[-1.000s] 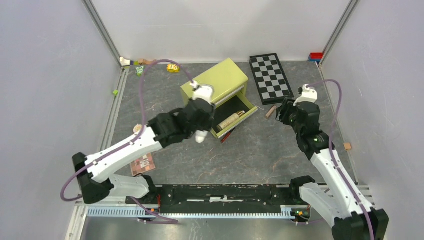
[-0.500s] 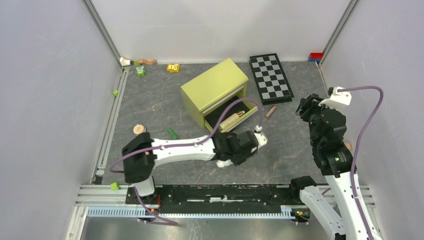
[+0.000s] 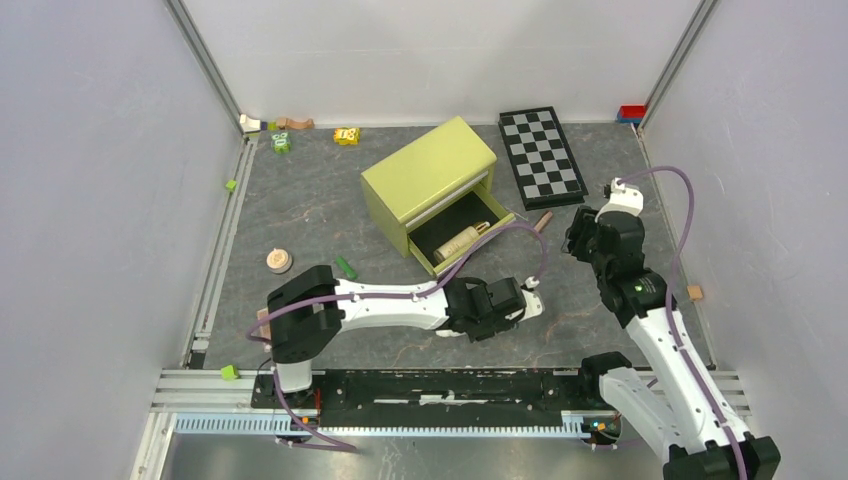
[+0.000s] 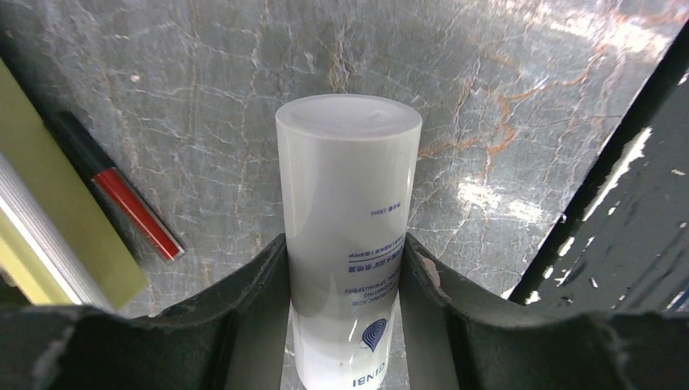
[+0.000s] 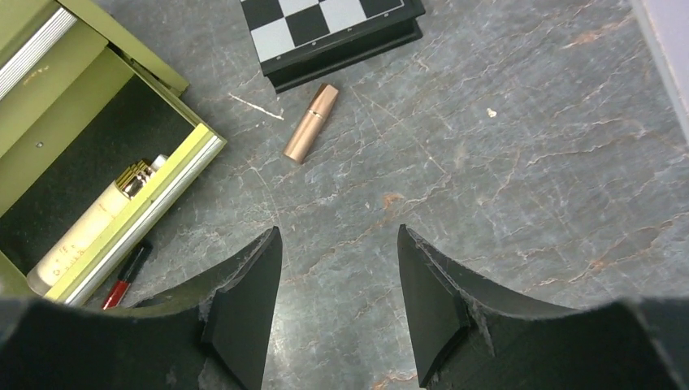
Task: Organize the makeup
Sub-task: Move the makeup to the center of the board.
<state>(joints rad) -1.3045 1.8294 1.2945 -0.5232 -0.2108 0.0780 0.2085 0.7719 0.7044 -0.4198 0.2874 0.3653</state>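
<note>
**Left claw** (image 4: 345,253): clamped on the white tube (image 4: 349,162), one finger on each side of its printed lower body. The flat end sticks out ahead of the fingertips. We judge the tube light, rigid and glossy, hence apt to slip or swivel; a hold across the mid-body suits it. Left of the claw lies the red stick (image 4: 136,213), alongside the green drawer box (image 4: 77,223).

**Right claw** (image 5: 339,236): fingers apart, holding nothing, above the grey floor (image 5: 528,162). Ahead and slightly left lies a rose-gold lipstick (image 5: 310,123), just short of the checkerboard (image 5: 325,32). Small and round, it would probably roll; we would grip it across the barrel. Farther left, the open drawer (image 5: 158,191) holds the beige bottle (image 5: 81,231).
</note>
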